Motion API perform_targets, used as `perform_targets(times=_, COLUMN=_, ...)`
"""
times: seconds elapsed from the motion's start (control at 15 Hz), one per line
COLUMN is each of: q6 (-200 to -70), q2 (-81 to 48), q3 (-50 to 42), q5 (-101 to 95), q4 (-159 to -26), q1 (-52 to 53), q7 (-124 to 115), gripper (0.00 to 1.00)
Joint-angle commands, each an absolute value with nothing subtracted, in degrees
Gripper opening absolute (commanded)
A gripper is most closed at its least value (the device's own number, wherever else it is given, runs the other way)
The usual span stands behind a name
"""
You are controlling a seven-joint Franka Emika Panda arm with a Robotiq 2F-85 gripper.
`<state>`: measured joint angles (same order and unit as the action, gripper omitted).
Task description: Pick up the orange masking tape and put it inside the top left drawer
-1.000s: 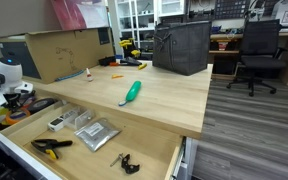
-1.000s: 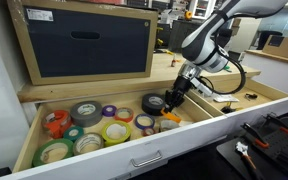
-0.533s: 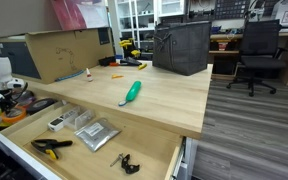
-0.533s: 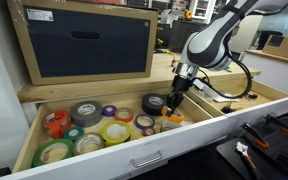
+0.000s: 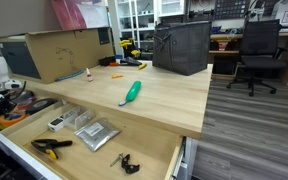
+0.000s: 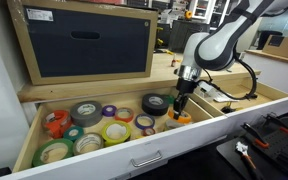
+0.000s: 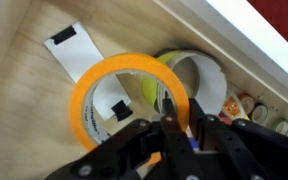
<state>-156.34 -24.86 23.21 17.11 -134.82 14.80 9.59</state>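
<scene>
In the wrist view my gripper (image 7: 174, 122) is shut on the rim of the orange masking tape (image 7: 96, 92), a flat orange ring that hangs tilted over light wood. In an exterior view the gripper (image 6: 181, 103) points down at the right end of the top left drawer (image 6: 114, 160), which is pulled out. The orange masking tape (image 6: 179, 117) sits just below the fingers, at the level of the drawer's contents. I cannot tell whether it touches the drawer floor.
Several tape rolls fill the drawer, among them a black roll (image 6: 154, 103), a yellow one (image 6: 115, 130) and a pale roll (image 7: 199, 75) right behind the held tape. In an exterior view a teal-handled tool (image 5: 131, 93) lies on the bench above a larger open drawer (image 5: 154, 150) holding a clamp (image 5: 50, 147).
The gripper has shifted slightly right over the drawer's right end, still holding the orange tape. The arm stands more upright.
</scene>
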Motion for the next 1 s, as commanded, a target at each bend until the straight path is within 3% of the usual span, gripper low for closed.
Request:
perform_targets(times=0.0, q6=-152.7, q2=-22.2, q3=23.9, q5=16.0, q4=-137.2, q1=13.7, q7=8.2, gripper=0.05)
perform_targets(times=0.93, q6=-155.8, q2=-28.8, q3=40.3, q5=36.7, q4=-132.0, q1=1.8, q7=24.8, gripper=0.05)
